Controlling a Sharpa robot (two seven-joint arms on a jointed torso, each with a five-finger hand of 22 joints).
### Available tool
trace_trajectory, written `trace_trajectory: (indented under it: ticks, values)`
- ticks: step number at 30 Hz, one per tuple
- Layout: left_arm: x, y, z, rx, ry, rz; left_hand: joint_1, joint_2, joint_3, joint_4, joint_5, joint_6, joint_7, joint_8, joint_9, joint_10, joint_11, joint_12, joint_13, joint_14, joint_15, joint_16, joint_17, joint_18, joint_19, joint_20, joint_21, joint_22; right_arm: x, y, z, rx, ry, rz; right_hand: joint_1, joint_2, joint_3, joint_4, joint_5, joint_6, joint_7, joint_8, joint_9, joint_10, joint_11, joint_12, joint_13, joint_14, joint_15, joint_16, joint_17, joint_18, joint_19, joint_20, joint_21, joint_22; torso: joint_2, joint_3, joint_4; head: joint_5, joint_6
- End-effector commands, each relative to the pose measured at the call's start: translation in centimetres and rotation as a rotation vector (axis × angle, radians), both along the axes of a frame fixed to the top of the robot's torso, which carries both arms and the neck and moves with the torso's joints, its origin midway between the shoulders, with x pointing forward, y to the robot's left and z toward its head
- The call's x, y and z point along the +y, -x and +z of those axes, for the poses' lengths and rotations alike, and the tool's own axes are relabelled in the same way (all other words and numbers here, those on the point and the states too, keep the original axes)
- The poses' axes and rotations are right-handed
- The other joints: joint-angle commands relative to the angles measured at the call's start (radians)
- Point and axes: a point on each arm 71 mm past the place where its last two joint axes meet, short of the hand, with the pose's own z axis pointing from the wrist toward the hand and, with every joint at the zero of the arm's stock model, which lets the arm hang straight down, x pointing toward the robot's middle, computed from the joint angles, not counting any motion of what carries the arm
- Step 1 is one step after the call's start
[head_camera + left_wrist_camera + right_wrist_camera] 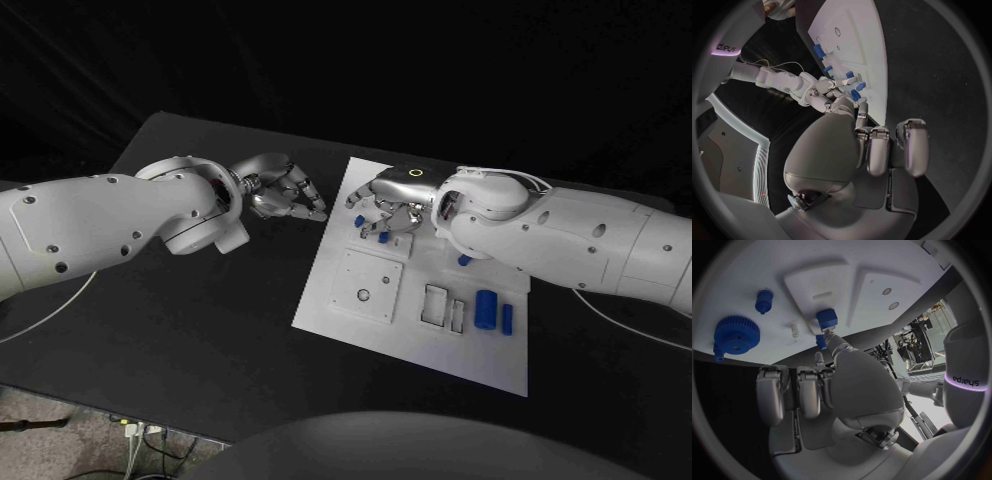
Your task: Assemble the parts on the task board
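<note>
The white task board (378,322) lies in the middle of the black table. My right hand (387,205) hovers over its far end with most fingers curled in. One outstretched fingertip (831,336) is close to a blue square block (826,319). A blue gear (737,334) and a small blue peg (764,300) sit on the board close by. My left hand (284,190) hangs over the bare table just off the board's far left corner, its fingers (879,147) curled in on nothing.
A blue cylinder (488,310) and a thinner blue piece (508,318) lie near the board's right edge, next to narrow rectangular slots (436,305). A raised square plate (366,285) with a hole sits on the board's left half. The table's front edge is close to the board's near corner.
</note>
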Motion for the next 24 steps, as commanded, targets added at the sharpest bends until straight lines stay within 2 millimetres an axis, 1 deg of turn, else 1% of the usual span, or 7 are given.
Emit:
trace_trajectory:
  ticks: [1, 5, 8, 10, 13, 17, 24]
  values:
    - [-0.2, 0.0, 0.0, -0.019, -0.016, -0.013, -0.004, -0.016, -0.016, 0.001, 0.001, -0.012, 0.001, 0.007, -0.001, 0.105, -0.003, -0.006, 0.226, 0.105, -0.001, 0.003, 0.263, -0.008, 0.038, -0.003, -0.002, 0.232, -0.3, 0.0, 0.3, -0.045, -0.023, -0.009, -0.011, -0.008, -0.020, 0.007, -0.016, -0.077, 0.004, -0.004, -0.033, 0.104, -0.006, 0.004, 0.263, 0.104, -0.006, 0.003, 0.263, 0.009, 0.041, -0.002, -0.006, 0.233, 0.000, 0.0005, 0.0010, -0.001, 0.000]
    - [-0.2, 0.1, 0.3, -0.081, -0.057, -0.015, -0.024, -0.024, -0.033, 0.002, 0.028, -0.021, 0.005, 0.006, -0.003, 0.105, 0.000, -0.006, 0.226, 0.105, 0.002, 0.003, 0.263, -0.008, 0.039, -0.001, -0.002, 0.233, -1.3, -0.1, 1.0, -0.081, -0.090, -0.024, -0.058, -0.008, -0.047, 0.048, -0.016, -0.105, 0.027, 0.000, -0.056, 0.104, 0.007, 0.004, 0.263, 0.104, 0.003, 0.003, 0.263, 0.009, 0.040, 0.003, -0.008, 0.232, -0.001, 0.0008, 0.0003, 0.002, 0.000]
    - [-0.2, 0.1, 0.4, -0.127, -0.112, -0.019, -0.048, -0.024, -0.044, 0.002, 0.061, -0.026, 0.006, 0.007, -0.005, 0.105, 0.000, -0.006, 0.226, 0.105, 0.001, 0.003, 0.263, -0.012, 0.052, -0.001, 0.014, 0.238, -2.6, -0.4, 2.2, -0.095, -0.161, -0.038, -0.145, 0.034, -0.064, 0.132, 0.059, -0.086, 0.047, 0.008, -0.064, 0.104, 0.024, 0.004, 0.263, 0.104, 0.017, 0.003, 0.263, 0.009, 0.041, 0.015, -0.006, 0.233, -0.004, 0.0017, -0.0010, 0.006, 0.000]
    - [-0.4, 0.2, 0.4, -0.144, -0.150, -0.025, -0.068, -0.023, -0.050, 0.002, 0.069, -0.023, 0.002, 0.011, -0.005, 0.105, -0.003, -0.006, 0.226, 0.105, -0.002, 0.003, 0.263, -0.020, 0.074, -0.003, 0.041, 0.248, -3.7, -0.5, 3.2, -0.111, -0.207, -0.046, -0.172, 0.043, -0.071, 0.165, 0.074, -0.057, 0.057, 0.021, -0.062, 0.104, 0.033, 0.004, 0.263, 0.104, 0.024, 0.003, 0.263, 0.006, 0.049, 0.022, 0.004, 0.237, -0.005, 0.0021, -0.0010, 0.005, 0.000]
    - [-0.6, 0.2, 0.5, -0.153, -0.208, -0.034, -0.110, -0.018, -0.061, 0.003, 0.082, -0.015, -0.002, 0.020, -0.004, 0.105, -0.007, -0.006, 0.226, 0.105, -0.006, 0.003, 0.263, -0.025, 0.089, -0.006, 0.061, 0.256, -5.6, -0.3, 4.7, -0.132, -0.267, -0.061, -0.217, 0.070, -0.076, 0.229, 0.088, -0.011, 0.061, 0.048, -0.049, 0.104, 0.038, 0.004, 0.263, 0.104, 0.030, 0.003, 0.263, 0.002, 0.060, 0.029, 0.019, 0.242, -0.009, 0.0077, -0.0045, 0.008, 0.000]
    - [-1.2, -0.1, 0.9, -0.147, -0.309, -0.058, -0.194, -0.011, -0.098, 0.002, 0.119, 0.013, -0.013, 0.046, 0.005, 0.105, -0.014, -0.006, 0.226, 0.105, -0.011, 0.003, 0.263, -0.028, 0.095, -0.011, 0.069, 0.259, -7.9, 0.1, 6.1, -0.125, -0.319, -0.104, -0.278, 0.104, -0.081, 0.237, 0.106, 0.029, 0.064, 0.075, -0.027, 0.104, 0.040, 0.004, 0.263, 0.104, 0.031, 0.003, 0.263, -0.001, 0.070, 0.032, 0.031, 0.247, -0.015, 0.0167, -0.0173, 0.011, 0.000]
    - [-3.3, -1.2, 2.0, -0.052, -0.639, -0.143, -0.293, -0.004, -0.159, 0.003, 0.107, 0.112, -0.058, 0.155, 0.075, 0.105, -0.051, -0.006, 0.226, 0.105, -0.040, 0.003, 0.263, -0.029, 0.099, -0.037, 0.075, 0.261, -11.0, 1.4, 6.9, -0.115, -0.384, -0.129, -0.282, 0.117, -0.059, 0.235, 0.179, 0.123, 0.069, 0.154, 0.046, 0.104, 0.049, 0.004, 0.263, 0.104, 0.038, 0.003, 0.263, -0.006, 0.082, 0.038, 0.048, 0.253, -0.023, 0.0299, -0.0499, 0.009, 0.000]
